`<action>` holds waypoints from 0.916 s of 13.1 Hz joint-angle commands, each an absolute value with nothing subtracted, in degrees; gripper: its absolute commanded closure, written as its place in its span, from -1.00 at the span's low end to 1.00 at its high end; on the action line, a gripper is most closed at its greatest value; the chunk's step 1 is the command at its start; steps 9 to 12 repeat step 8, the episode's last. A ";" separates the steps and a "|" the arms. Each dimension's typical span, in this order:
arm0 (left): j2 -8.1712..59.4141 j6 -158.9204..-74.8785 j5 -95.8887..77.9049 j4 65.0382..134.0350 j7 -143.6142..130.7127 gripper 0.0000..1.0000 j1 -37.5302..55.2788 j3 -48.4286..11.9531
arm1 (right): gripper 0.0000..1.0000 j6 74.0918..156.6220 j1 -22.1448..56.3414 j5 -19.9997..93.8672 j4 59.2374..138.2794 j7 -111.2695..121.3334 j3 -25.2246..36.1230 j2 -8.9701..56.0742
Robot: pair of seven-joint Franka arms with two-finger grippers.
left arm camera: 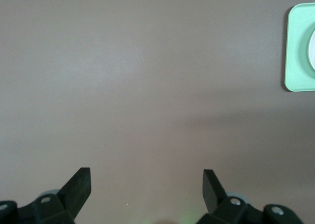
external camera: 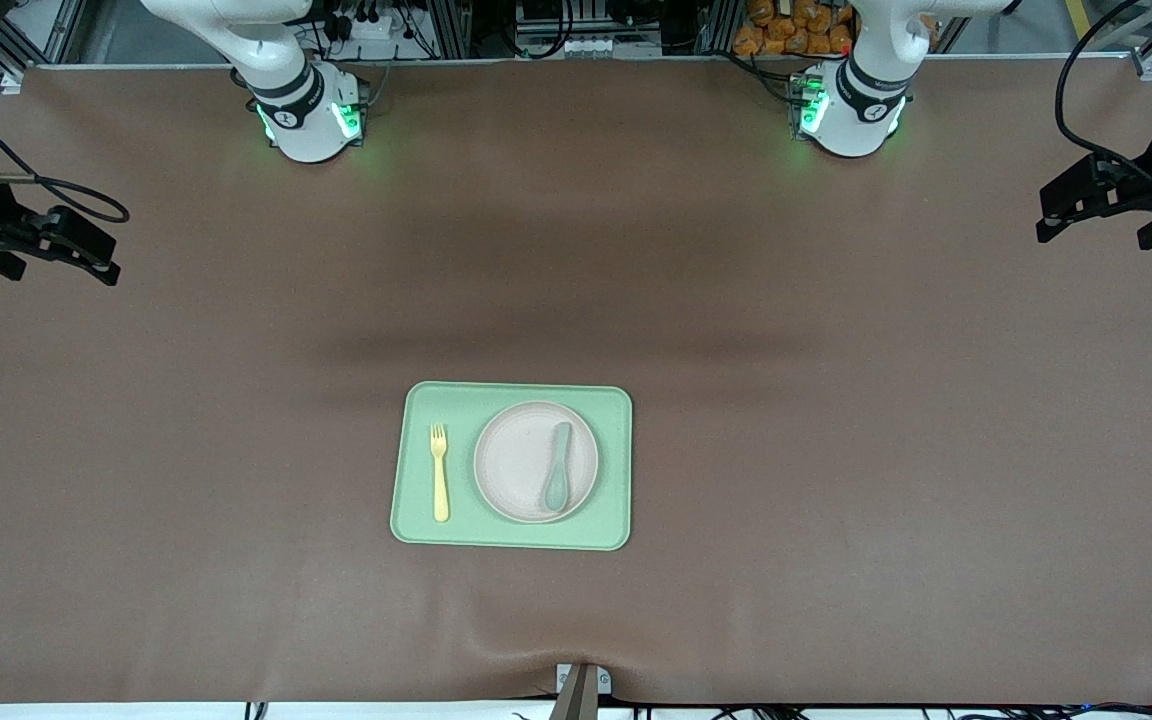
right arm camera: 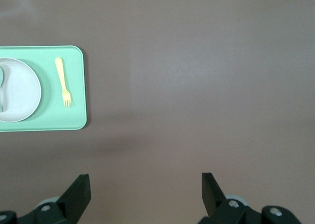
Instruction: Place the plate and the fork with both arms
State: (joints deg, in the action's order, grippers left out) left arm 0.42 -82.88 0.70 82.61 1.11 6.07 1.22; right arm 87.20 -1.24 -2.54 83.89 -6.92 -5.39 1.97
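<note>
From the front camera, the pale green tray (external camera: 511, 466) sits on the brown desk (external camera: 836, 420) midway between its two ends and closer to the edge by the camera. The plate (external camera: 521, 462) lies in the tray, a teal spoon (external camera: 557, 479) resting on it. The fork (external camera: 440, 471) lies flat on the tray just beside the plate, toward the right arm's end, tines pointing at the robots' edge. The left gripper (external camera: 1076, 205) and the right gripper (external camera: 76, 248) hang over opposite ends of the desk, well apart from the tray; both arms wait.

In the left wrist view, the left gripper (left arm camera: 146, 182) has its fingers spread wide over bare desk, with only a tray corner (left arm camera: 299, 47) showing.

In the right wrist view, the right gripper (right arm camera: 145, 184) is likewise spread wide and empty, with fork (right arm camera: 63, 81) and plate (right arm camera: 19, 90) in sight.

The fork looks light, stiff and thin, so pinching across its handle seems best. The plate looks rigid and smooth, likely slippery; its low rim is the only hold.
</note>
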 commanded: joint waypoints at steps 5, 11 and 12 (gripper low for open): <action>-0.09 -78.22 1.14 82.27 1.84 -1.00 5.98 1.14 | -1.00 86.13 -3.16 -1.67 82.27 -6.68 -7.29 2.72; -0.09 -78.22 1.23 82.27 1.93 -1.00 6.06 1.14 | -1.00 86.13 -2.99 -1.67 82.27 -6.94 -7.38 2.64; -0.09 -78.22 1.23 82.27 1.93 -1.00 6.06 1.14 | -1.00 86.13 -2.99 -1.67 82.27 -6.94 -7.38 2.64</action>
